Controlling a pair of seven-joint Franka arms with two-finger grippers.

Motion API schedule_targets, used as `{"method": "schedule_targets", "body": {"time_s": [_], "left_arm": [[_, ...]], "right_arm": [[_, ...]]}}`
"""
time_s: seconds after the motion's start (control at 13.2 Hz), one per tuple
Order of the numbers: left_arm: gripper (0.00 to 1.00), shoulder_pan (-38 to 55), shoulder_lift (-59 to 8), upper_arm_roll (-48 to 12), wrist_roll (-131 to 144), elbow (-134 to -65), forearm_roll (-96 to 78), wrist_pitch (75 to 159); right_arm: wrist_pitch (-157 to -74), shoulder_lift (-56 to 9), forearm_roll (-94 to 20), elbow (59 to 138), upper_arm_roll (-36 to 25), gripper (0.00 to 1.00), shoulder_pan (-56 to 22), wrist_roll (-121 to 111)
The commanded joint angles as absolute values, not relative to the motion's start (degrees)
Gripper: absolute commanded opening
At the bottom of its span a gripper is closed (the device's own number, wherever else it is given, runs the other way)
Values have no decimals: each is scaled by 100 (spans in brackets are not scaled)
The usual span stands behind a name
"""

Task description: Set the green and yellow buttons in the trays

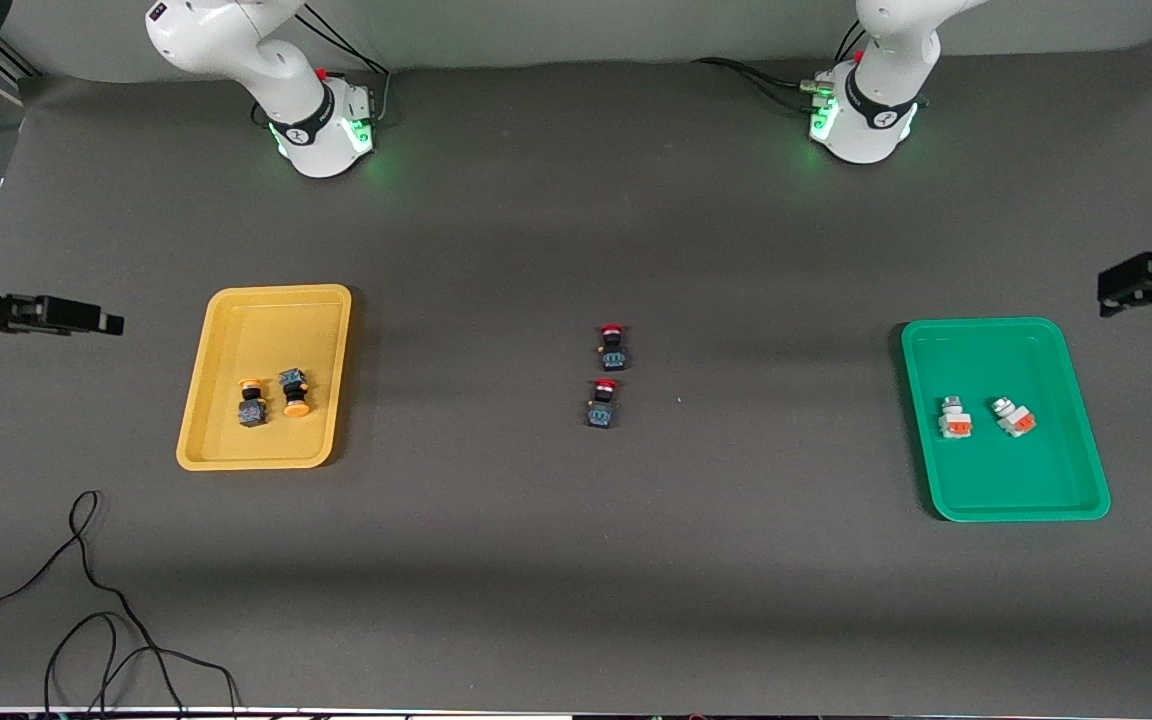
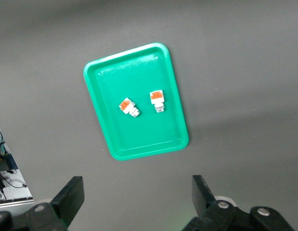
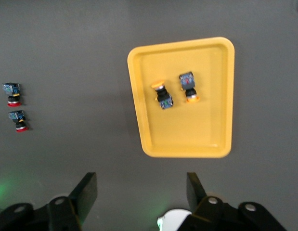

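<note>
The sorting looks done, so the step in hand is, I judge, simply to keep both arms up and away so nothing in the trays gets knocked. The left gripper (image 2: 134,202) hangs high over the edge of the table at the left arm's end, fingers spread and holding nothing; the right gripper (image 3: 141,195) hangs high over the edge at the right arm's end, spread and empty too. Counted: two trays. The yellow tray (image 1: 226,310), near the right arm's end, holds two yellow buttons (image 1: 274,396) lying just beside each other. The green tray (image 1: 1076,470), near the left arm's end, holds two white buttons (image 1: 984,416), close but apart. Two red buttons (image 1: 607,374) lie mid-table and should be left alone.
</note>
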State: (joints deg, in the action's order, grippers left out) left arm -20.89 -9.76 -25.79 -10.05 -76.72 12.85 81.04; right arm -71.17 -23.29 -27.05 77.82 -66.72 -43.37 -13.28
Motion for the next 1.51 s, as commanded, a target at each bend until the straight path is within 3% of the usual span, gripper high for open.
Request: {"method": "schedule_targets", "body": {"time_s": [0.0,0.08,0.23,0.68,0.91,1.06,1.29,1.44], "left_arm": [[100,-524,-485,-868,-1090,-7760,828,7972],[100,-318,-414,-574,-1090,-7813,661,7946],[100,-247,-168,-554,-1020,-8015,650,7937],[100,-325,237,-519,-1028,-8814,115,8427],[100,-316,202,-527,-976,-8964,114,8735],[100,-299,176,-527,-976,-8982,123,8833],[100,-281,184,-545,-984,-8956,97,8798],[100,-281,185,-545,-854,-8965,97,8745]], "right_arm": [[-6803,-2329,-2374,7471,-6741,92,-4455,-1107],[-6811,-2338,-2364,7453,-6802,97,-4560,-1107],[-6847,-2347,-2364,7409,-6829,99,-4649,-1107],[-6873,-2347,-2347,7418,-6864,99,-4623,-1107],[-6882,-2329,-2250,7365,-6558,99,-4326,-1090],[-6891,-2137,-2041,7217,-5849,99,-3782,-1046],[-6943,-1663,-1137,7092,-3883,99,-2632,-512],[-7040,-1425,-871,7189,-2949,99,-1998,-282]]}}
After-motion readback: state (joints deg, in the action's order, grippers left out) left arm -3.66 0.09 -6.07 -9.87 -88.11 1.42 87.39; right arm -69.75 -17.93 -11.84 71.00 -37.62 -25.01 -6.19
